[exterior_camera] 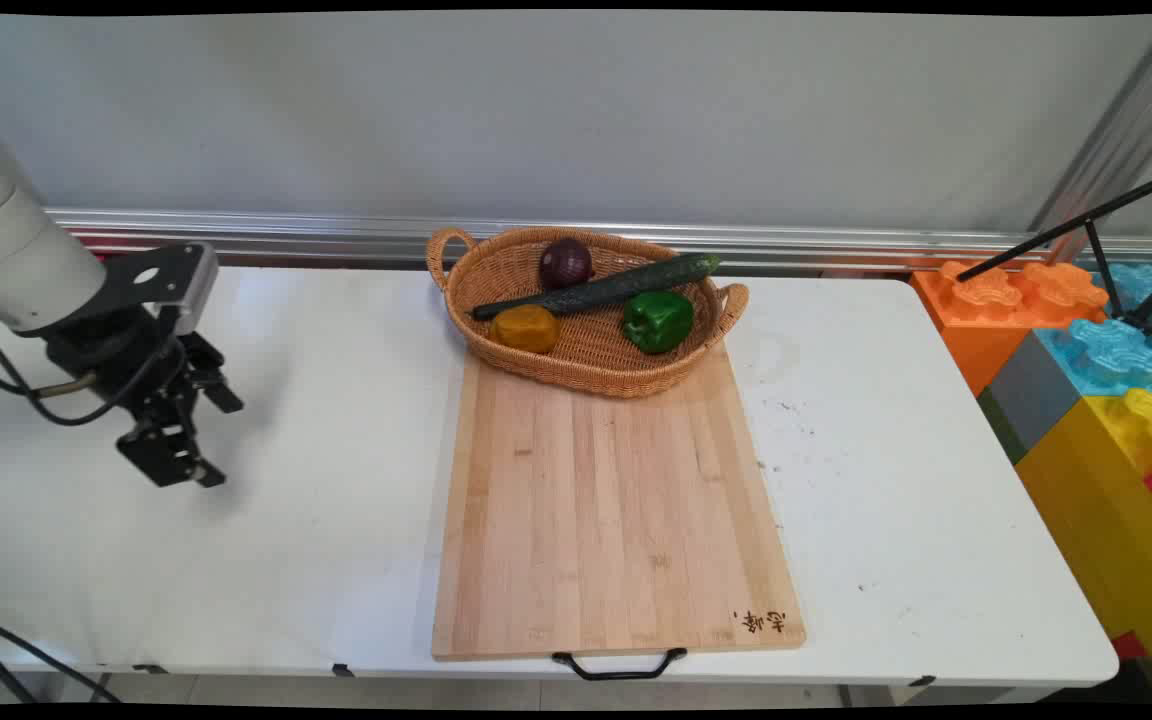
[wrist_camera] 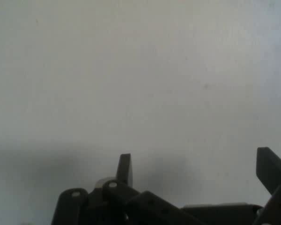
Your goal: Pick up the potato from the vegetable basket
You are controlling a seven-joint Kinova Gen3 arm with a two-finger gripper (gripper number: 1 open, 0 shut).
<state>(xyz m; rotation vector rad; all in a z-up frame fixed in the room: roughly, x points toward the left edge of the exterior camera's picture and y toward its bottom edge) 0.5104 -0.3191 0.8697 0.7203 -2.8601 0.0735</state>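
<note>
Four vegetables are seen in the main view inside a wicker basket at the cutting board's far end: red onion, cucumber, green pepper and an orange one. The gripper is held over the white table, well apart to their left.

In the hand view, only bare tabletop is shown, and the jaws are spread wide, nothing held.

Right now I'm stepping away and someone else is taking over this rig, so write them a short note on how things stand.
Gripper: jaws open, holding nothing, hanging over bare white table at its left side, well clear of everything else.
Oval woven wicker basket sits on the far end of the light wooden cutting board. In the basket: dark red onion, long dark green cucumber lying diagonally, orange-brown round vegetable, green bell pepper.
The rest of the board carries nothing.
</note>
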